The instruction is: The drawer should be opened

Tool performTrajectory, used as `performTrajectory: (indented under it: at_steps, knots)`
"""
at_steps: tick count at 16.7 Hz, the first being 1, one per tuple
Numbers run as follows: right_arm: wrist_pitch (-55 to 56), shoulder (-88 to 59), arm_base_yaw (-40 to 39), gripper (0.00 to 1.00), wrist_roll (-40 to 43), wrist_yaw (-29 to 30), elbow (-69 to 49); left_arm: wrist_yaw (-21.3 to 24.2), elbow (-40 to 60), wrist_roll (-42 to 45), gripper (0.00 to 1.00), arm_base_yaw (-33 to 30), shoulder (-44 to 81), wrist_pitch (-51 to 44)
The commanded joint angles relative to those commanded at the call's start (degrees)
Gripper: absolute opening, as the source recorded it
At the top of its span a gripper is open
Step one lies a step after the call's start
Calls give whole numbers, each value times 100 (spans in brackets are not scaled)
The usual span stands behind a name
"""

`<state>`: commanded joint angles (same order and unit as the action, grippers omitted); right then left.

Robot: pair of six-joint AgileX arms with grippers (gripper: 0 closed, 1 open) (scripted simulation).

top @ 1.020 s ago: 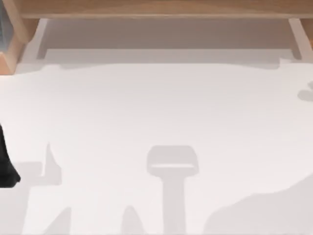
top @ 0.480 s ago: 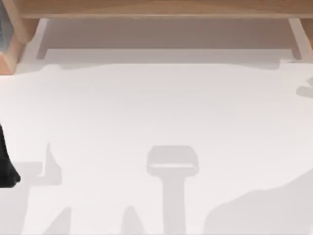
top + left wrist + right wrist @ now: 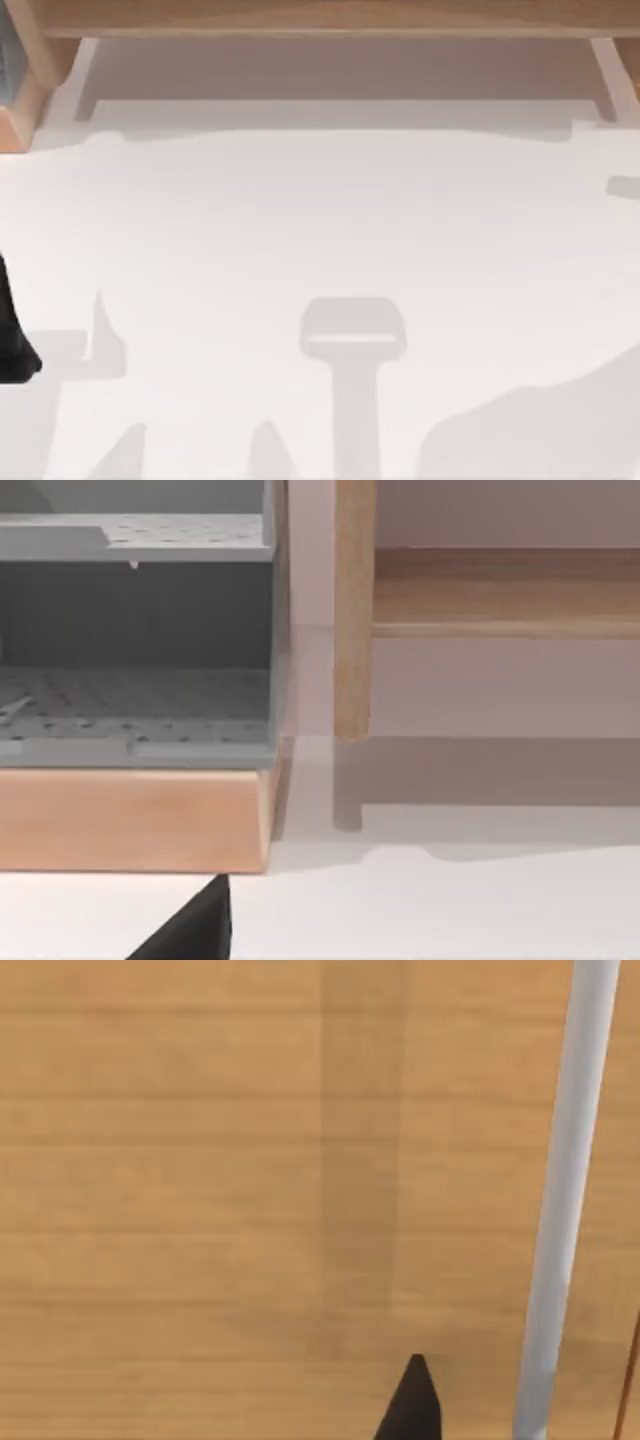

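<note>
One right claw fingertip (image 3: 412, 1400) near drawer front (image 3: 250, 1180), beside handle (image 3: 565, 1200); grip unclear; no writing.

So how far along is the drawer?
Nothing looks done yet. In hand: the right wrist view is close on a wooden panel with a pale bar, probably the handle, beside a dark fingertip. Grasping and pulling remain. The left arm sits at the table's left edge.

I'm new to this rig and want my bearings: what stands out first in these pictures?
The right wrist view catches the eye: a wooden panel seen close up, crossed by a pale metal bar, with a dark tip of the right claw before it. In the left wrist view, a grey perforated shelf unit sits on a wooden base. From above, the white table carries arm shadows.
</note>
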<state>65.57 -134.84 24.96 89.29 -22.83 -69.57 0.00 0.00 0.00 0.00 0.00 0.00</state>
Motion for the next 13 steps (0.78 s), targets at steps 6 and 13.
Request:
performTrajectory:
  at_steps: [6,13]
  knots:
    - [0,0,0,0,0,0,0,0,0,0,100,0,0,0]
    - [-1,0,17,0,-10,-7,20,0,0,0,100,0,0,0]
